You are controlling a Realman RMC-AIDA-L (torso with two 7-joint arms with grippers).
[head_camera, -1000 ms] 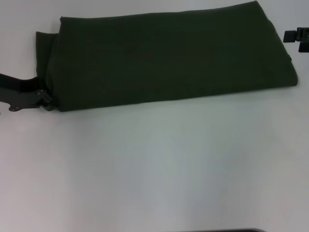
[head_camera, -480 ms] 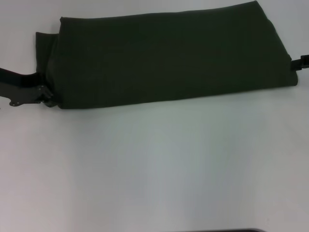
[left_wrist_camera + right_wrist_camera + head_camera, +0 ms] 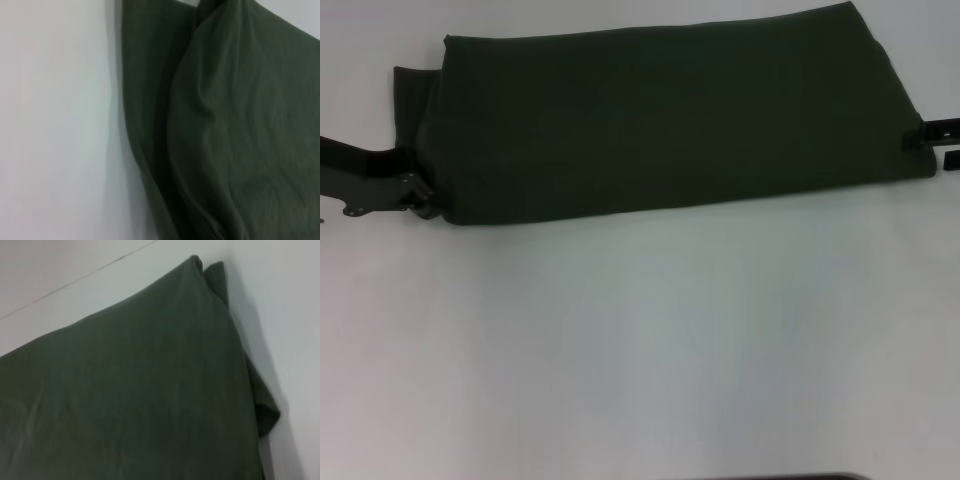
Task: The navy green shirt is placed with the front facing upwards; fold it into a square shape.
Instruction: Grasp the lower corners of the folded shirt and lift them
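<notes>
Left gripper (image 3: 420, 203): positioned at the near left corner of the cloth; fingers closed on it. Right gripper (image 3: 932, 143): set against the near right corner, black fingers parted. Dark olive-green cotton shirt (image 3: 660, 120): folded into a long band, laid across the far half of the white table (image 3: 650, 350), lettering hidden.

Navy green shirt (image 3: 660, 120): uniform dark olive green, plain, with no print showing on the visible folded surfaces. Worktop (image 3: 640, 340): plain white, unpatterned. Left hand (image 3: 415, 195): black with small metallic fittings. Right hand (image 3: 935, 140): black.
</notes>
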